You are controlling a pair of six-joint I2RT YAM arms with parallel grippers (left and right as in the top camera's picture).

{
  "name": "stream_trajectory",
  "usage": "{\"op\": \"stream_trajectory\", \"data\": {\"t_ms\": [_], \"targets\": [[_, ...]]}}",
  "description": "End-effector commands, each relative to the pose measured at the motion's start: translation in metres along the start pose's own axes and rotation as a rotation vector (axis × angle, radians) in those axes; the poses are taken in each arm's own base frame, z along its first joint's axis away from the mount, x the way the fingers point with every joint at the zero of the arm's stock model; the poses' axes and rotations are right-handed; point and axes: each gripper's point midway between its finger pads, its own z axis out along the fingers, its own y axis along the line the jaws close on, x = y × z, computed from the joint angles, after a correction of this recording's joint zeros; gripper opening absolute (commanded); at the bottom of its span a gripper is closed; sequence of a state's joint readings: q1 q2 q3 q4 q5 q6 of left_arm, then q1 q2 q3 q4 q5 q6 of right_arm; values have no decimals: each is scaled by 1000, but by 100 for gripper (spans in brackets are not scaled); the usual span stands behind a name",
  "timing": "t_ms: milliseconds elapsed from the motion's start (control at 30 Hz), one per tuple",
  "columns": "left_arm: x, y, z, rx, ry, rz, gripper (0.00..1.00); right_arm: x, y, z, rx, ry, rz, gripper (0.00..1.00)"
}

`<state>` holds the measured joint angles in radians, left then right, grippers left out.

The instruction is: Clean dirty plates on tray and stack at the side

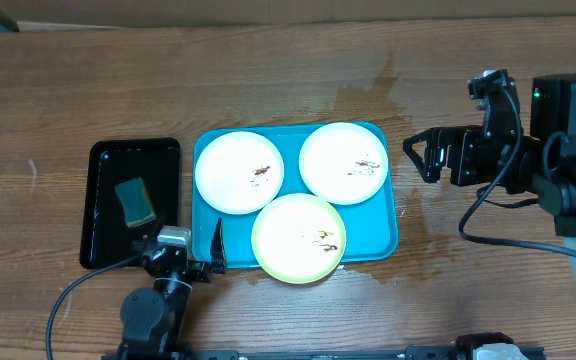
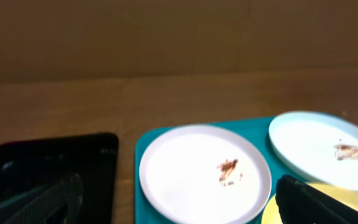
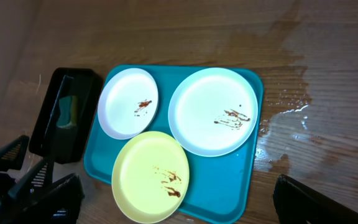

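Three dirty plates (image 1: 239,171) lie on the turquoise tray (image 1: 386,232); the left hand (image 1: 181,240) and right hand (image 1: 418,158) both gape apart, empty.

The table (image 1: 268,70) is seen straight down from above in the overhead view, with the turquoise tray (image 1: 380,238) placed near the centre. The left wrist view is taken low and close at the tray's lower-left corner, faced toward 12 o'clock. The right wrist view is taken from higher up, tilted down over the whole tray. The tray, both white plates (image 1: 230,185) and the black tray (image 1: 103,170) are shared by all three.
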<state>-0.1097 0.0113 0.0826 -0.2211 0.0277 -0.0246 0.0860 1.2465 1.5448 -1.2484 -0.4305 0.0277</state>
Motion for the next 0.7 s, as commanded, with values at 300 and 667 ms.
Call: {"op": "stream_trajectory", "data": {"t_ms": [300,667], "targets": [[-199,-7,-66,0,19,11,100,-12,-28,8,147,-16,127,83],[-249,-43,-20,195,522,-58,100,10,-24,53,211,149,128,77]]}}
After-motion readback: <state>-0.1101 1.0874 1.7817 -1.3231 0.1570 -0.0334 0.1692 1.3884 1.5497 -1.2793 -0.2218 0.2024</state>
